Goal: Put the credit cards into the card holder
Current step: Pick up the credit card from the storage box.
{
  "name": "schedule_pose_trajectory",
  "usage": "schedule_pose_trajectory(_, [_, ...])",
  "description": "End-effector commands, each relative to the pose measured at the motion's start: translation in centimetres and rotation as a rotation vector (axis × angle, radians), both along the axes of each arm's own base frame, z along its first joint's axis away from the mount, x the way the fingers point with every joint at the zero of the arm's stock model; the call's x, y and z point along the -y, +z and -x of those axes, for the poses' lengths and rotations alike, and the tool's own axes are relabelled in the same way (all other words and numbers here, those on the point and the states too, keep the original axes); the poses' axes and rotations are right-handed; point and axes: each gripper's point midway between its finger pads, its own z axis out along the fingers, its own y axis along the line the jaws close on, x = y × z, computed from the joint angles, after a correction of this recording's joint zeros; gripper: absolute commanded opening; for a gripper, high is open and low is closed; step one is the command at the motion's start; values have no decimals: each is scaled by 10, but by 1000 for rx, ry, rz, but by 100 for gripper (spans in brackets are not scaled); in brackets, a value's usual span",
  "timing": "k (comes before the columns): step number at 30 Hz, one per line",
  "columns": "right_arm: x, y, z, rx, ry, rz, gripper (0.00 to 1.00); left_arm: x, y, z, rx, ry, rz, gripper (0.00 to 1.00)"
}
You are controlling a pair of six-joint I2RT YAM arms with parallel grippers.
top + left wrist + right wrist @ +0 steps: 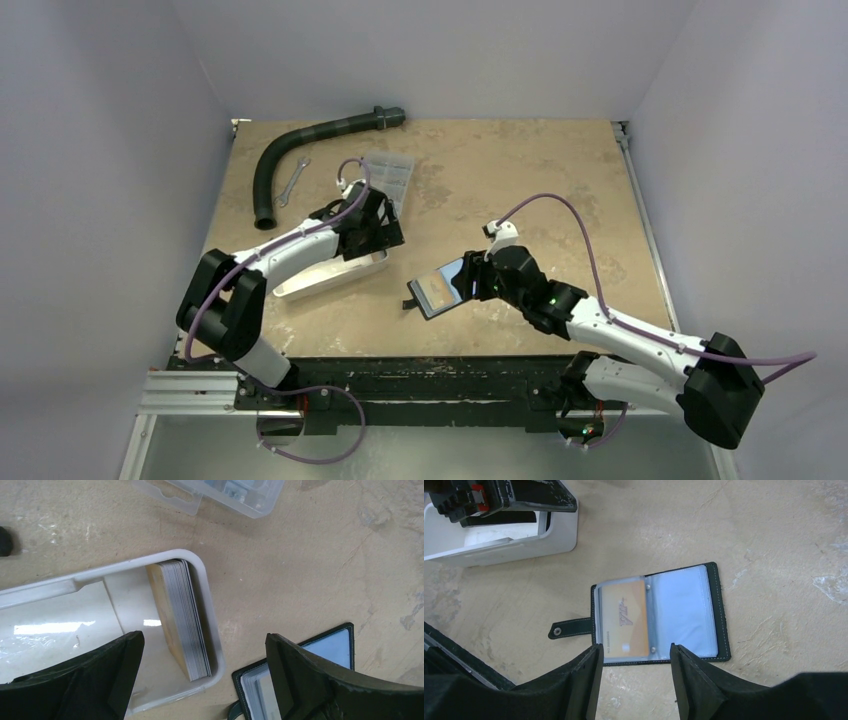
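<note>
Black outside and pale bluish-grey within, the small folding card holder (684,610) lies opened flat on the tan, mottled table top (774,540), at the middle of the right wrist view. Its left clear sleeve holds an orange-yellow plastic credit card (624,617); the right sleeve shows only the pale lining. A short black strap (570,629) with a snap stud sticks out from the holder's left edge.

The right gripper (636,655) hangs above the holder's lower edge. Its two black fingers are parted with nothing between them; whether they touch the holder cannot be told.

At the upper left of that view sits the white rectangular plastic tray (559,535), near the holder but apart from it. In the left wrist view the rest of the credit cards (187,615), a silvery-grey stack with an orange-yellow one on its left face, stand on edge against the tray's rounded right end wall.

The left gripper (202,642) hovers over that end of the tray, jaws spread wide and empty. One finger is at the lower left over the tray floor, the other at the lower right over a corner of the card holder.

A clear plastic compartment box (240,495) lies on the table at the top of that view, beyond the tray. In the top view a black corrugated hose (300,145) curves along the upper left of the table, with a small metal wrench (292,182) just beside it.
</note>
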Motion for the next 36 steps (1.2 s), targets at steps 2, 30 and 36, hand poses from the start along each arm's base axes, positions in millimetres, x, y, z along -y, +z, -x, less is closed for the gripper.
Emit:
schedule_pose_trajectory(2, [2,7,-5,35,-22,1,59,16,0,-16,42,5,86,100])
schedule_pose_trajectory(30, [-1,1,-4,16,-7,0,59,17,23,-19,135,-36,112,56])
schedule_pose_trajectory(36, [-2,-3,-4,9,-3,8,59,16,23,-19,135,-30,108,49])
